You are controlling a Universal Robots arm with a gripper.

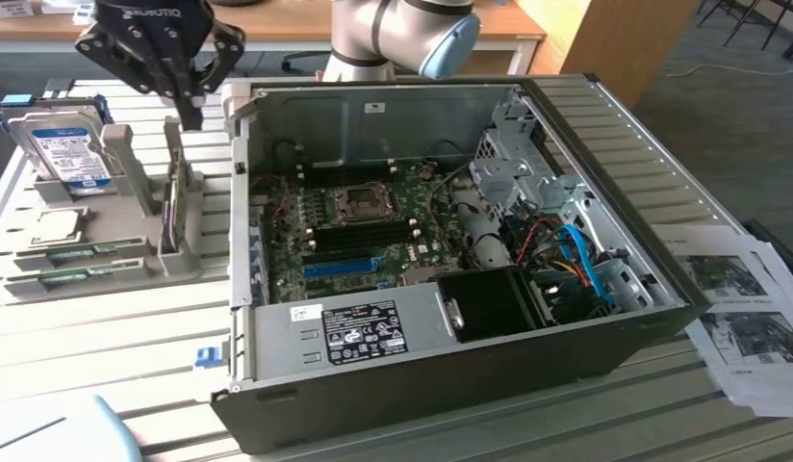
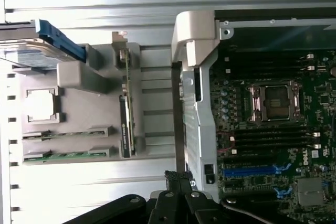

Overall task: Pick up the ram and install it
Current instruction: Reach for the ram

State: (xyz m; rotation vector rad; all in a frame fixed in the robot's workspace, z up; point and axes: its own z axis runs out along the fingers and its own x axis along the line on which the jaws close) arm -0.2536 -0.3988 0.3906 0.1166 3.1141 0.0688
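**Fingers shut and empty, ram lying in the tray**

Closest to the wrist camera we see the gripper [image 2: 177,177], its black fingers [image 2: 171,181] pressed tight together with nothing between them. In the exterior view it hangs from the grey robot arm [image 1: 396,34] over the far end of the grey parts tray [image 1: 115,236]. Its tips point down near the top of an upright card [image 1: 176,192] that stands on edge in the tray. We think the tips are just above that card and not touching it, though the angle makes this hard to judge.

The ram is in the tray, well apart from the fingers. We count two green sticks lying flat and parallel in grey holders at the tray's near end. The first ram stick [image 1: 78,255] sits just beside a square processor chip [image 1: 57,226]. The second ram stick [image 1: 63,279] lies beside the first, nearer the tray's edge. A silver hard drive [image 1: 65,149] with a blue-and-white label stands tilted in a holder at the tray's far end.

To the exterior view's right of the tray, the open computer case [image 1: 602,327] lies on its side on the white slatted desk [image 1: 101,356]. Inside it the motherboard [image 1: 410,252] faces up, with a processor socket [image 1: 362,200] near its middle and a bright blue slot [image 1: 339,267] nearer the camera. Printed sheets [image 1: 743,318] lie on the desk beside the case, at the exterior view's right.
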